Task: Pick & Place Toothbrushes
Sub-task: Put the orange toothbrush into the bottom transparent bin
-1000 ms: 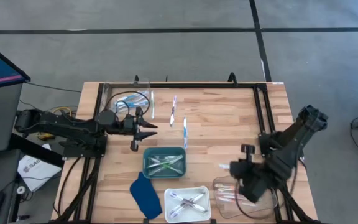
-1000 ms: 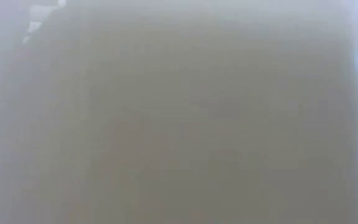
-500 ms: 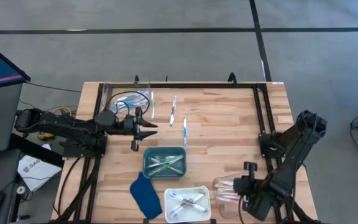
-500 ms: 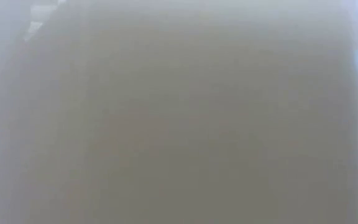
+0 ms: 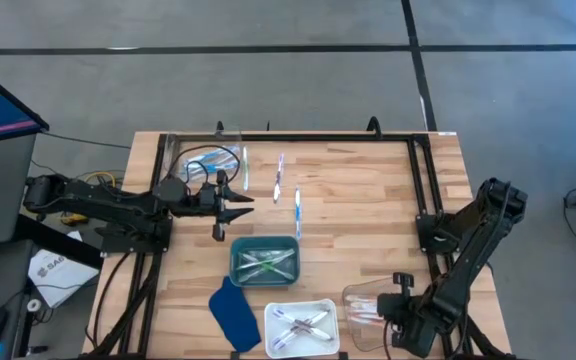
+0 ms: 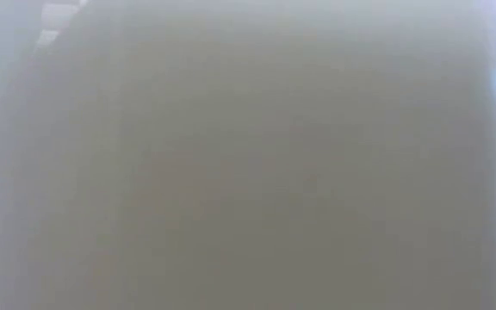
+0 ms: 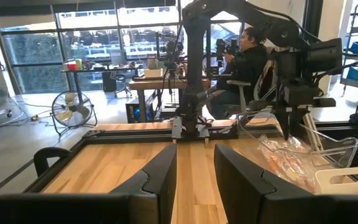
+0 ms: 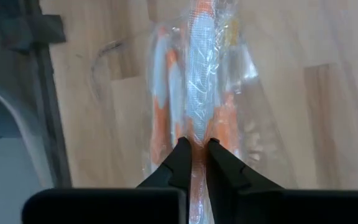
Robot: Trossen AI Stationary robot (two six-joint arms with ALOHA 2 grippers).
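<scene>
blue cloth (image 5: 234, 313), fan (image 7: 70, 111), seated person (image 7: 244, 62), perhaps

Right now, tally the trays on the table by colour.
Teal tray: 1
White tray: 1
Clear trays: 2
Total: 4

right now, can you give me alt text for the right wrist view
The right hand, its two dark fingers nearly shut, pinches an orange toothbrush in clear wrapping. More wrapped orange toothbrushes lie side by side in a clear tray on the pale wooden table, with a dark frame bar along one edge.
</scene>
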